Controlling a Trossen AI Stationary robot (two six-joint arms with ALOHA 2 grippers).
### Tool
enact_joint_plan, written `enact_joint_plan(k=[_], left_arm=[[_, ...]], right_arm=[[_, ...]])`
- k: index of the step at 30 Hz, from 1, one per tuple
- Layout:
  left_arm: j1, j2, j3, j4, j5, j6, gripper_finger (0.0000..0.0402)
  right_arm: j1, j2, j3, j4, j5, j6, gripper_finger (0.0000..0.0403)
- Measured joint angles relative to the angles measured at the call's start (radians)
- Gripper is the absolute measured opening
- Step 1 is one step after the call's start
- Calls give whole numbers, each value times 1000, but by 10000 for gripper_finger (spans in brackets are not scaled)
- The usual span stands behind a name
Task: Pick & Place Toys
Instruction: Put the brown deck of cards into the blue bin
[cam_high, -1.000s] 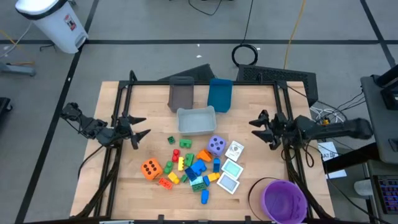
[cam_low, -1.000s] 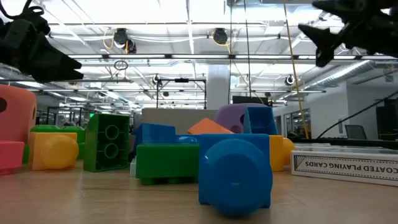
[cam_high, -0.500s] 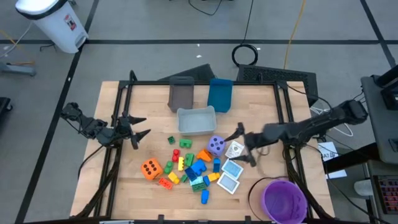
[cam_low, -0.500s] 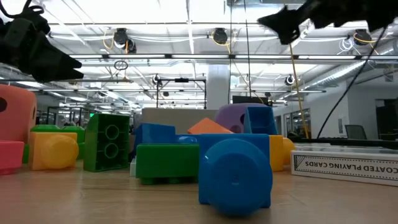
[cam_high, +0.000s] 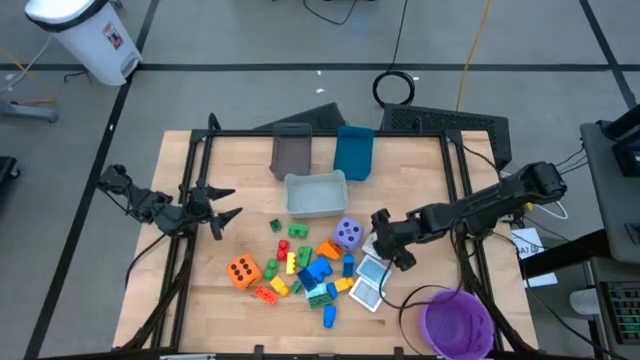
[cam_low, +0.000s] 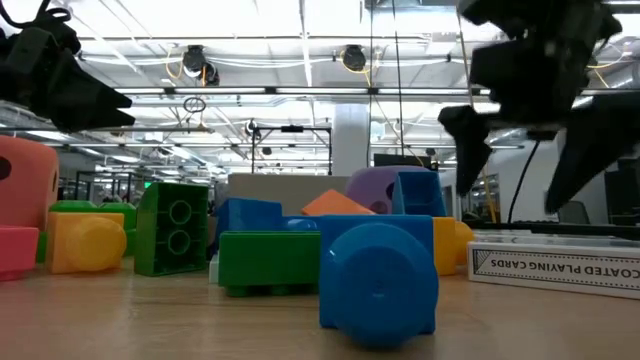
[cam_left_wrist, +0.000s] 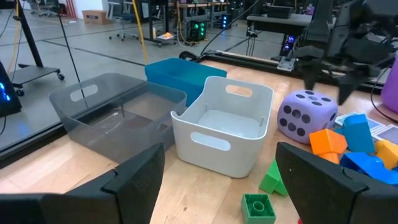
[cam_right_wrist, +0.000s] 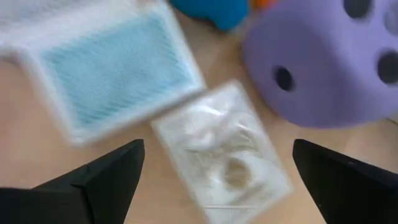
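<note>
The right hand (cam_high: 390, 243), fingers spread wide and empty, hovers directly above a clear-wrapped square tile (cam_right_wrist: 221, 163) beside the purple die (cam_high: 348, 235) on the tabletop (cam_high: 240, 170); the tile's long axis apparently runs across the fingers, while the open left hand (cam_high: 222, 203) waits well apart

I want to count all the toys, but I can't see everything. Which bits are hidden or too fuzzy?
- High view: the right gripper covers most of the white tile beside the purple die.
- High view: bricks overlap in a pile; lower ones are hidden.
- Low view: the blue brick blocks toys behind it.
- Low view: the orange die is cut off by the edge.
- Right wrist view: tiles are blurred.
</note>
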Motion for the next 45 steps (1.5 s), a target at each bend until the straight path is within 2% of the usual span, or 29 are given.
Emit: enact_joint_plan(k=[7,15,20,25,29,37,40,45], left_arm=[[0,0,0,0,0,0,310],[0,0,0,0,0,0,310],[0,0,0,0,0,0,310],[0,0,0,0,0,0,310],[0,0,0,0,0,0,310],[0,0,0,0,0,0,310],[0,0,0,0,0,0,310],[0,0,0,0,0,0,310]], right_arm=[[-61,85,-45,60,4,-49,393],[-138,139,-44,80,-161,-93,389],[-155,140,-43,83,-219,-89,344],[-154,133,-43,78,-214,-90,279],[-151,92,-48,49,-211,-84,269],[-150,-133,-48,-7,-117,-6,281],[-150,-212,-48,86,-88,63,276],[-162,-259,-47,360,84,175,273]])
